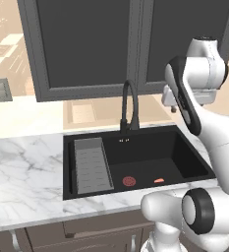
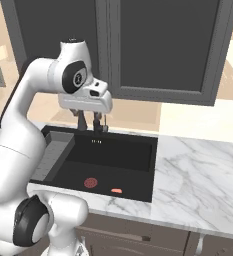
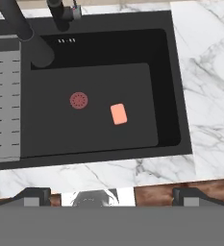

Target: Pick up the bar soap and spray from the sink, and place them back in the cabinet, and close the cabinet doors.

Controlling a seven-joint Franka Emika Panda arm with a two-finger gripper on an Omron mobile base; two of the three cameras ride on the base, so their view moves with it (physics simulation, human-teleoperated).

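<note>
The bar soap [image 3: 118,114], a small salmon-pink bar, lies flat on the floor of the black sink [image 3: 177,96], just right of the round red drain disc [image 3: 79,100]. From the base cameras the soap [image 1: 159,180] [image 2: 116,190] sits near the front wall of the sink [image 1: 66,162] [image 2: 153,165]. My gripper [image 2: 89,122] [image 3: 112,197] hangs high above the basin, open, fingers pointing down, with nothing between them. The soap is below and slightly ahead of it. The spray, the cabinet and the cabinet doors are in view.
A grey ribbed tray [image 1: 92,165] [image 3: 3,103] fills the sink's left side. The black gooseneck faucet [image 1: 128,106] [image 3: 22,24] rises at the back rim, close to my hand. Grey-framed wall doors with dark panes [image 1: 86,44] hang above. White marble counter [image 2: 198,175] surrounds the sink.
</note>
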